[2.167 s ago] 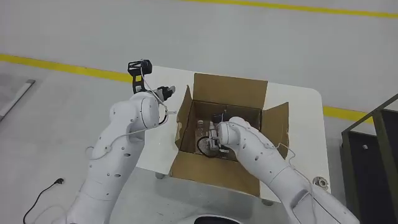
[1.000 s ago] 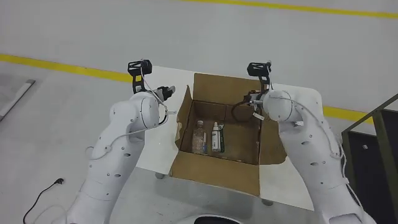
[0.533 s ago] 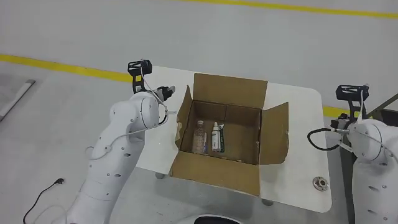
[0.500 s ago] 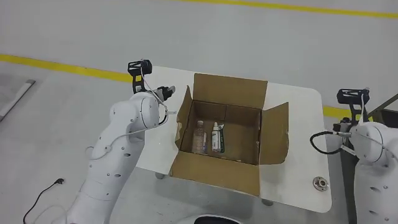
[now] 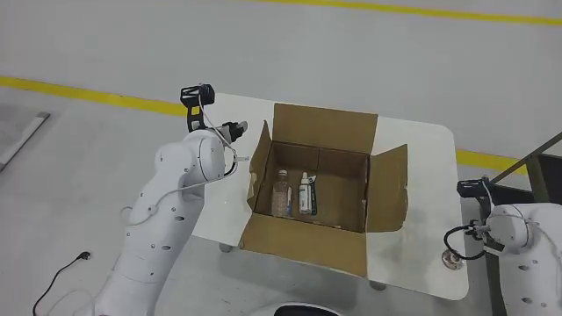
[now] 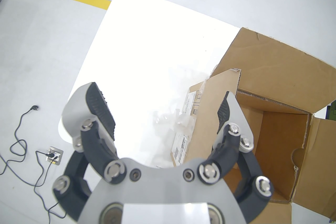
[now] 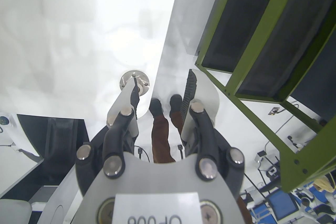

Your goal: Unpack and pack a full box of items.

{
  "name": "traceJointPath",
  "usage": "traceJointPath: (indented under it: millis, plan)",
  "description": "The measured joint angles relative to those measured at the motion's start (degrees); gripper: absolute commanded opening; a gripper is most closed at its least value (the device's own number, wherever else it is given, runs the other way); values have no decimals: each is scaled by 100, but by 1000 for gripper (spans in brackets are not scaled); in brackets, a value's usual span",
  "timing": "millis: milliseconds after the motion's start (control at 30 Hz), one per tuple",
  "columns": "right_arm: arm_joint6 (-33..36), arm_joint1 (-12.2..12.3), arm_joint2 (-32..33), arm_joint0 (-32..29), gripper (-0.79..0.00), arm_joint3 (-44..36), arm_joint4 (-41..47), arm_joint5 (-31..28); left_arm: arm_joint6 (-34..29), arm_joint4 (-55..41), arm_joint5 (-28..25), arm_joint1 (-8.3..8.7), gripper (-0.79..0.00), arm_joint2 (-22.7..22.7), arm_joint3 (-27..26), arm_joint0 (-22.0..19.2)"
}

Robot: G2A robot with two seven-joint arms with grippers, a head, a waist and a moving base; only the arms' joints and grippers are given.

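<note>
1 cardboard box [image 5: 303, 244] sits mid-surface [image 5: 421, 149], all 4 flaps open and folded outward.
Contents: 2 bottles lying side by side on the box floor, toward its left wall. 1 is a clear bottle [image 5: 281, 191], 1 a green-and-white bottle [image 5: 305, 195], and there is a gap between them.
2 white labels [image 6: 191, 104] sit on the box's outer left side, seen in the left wrist view.
Crumpled clear plastic wrap [image 6: 168, 121] lies on the surface just beside that side of the box. I can't tell the piece count.
Left end effector [image 6: 162, 112]: fingers spread wide, nothing between them. It hangs over the left part of the surface, just beside the box's left flap, and is not in the box.
Right end effector [image 7: 162, 92]: fingers apart, nothing gripped. It is at the surface's right edge near the front corner, well apart from the box.
1 round metal disc [image 7: 134, 82] sits on the surface at that corner, just past one finger [image 7: 135, 93]. Whether they touch is unclear. The top view also shows the disc.
1 green-framed rack [image 7: 249, 51] stands on the floor just right of the surface.
1 floor outlet [image 6: 53, 156] with a cable plugged in is visible off the surface's left side.
</note>
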Motion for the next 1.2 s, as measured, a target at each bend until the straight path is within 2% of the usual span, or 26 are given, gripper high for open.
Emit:
traceJointPath:
  millis: [233,567,700,967,1200]
  plan:
    - [0,120,-220,-191,-416,203,383,4,0,0,0,0,0,0,0,0]
    - [0,358,48,-933,-403,-512,1012,309,0,0,0,0,0,0,0,0]
    - [0,429,143,-1222,-425,-647,1250,431,0,0,0,0,0,0,0,0]
    - [-7,513,89,-1282,-440,-611,1372,694,0,0,0,0,0,0,0,0]
    - [-527,516,26,-1369,-440,-539,1521,698,0,0,0,0,0,0,0,0]
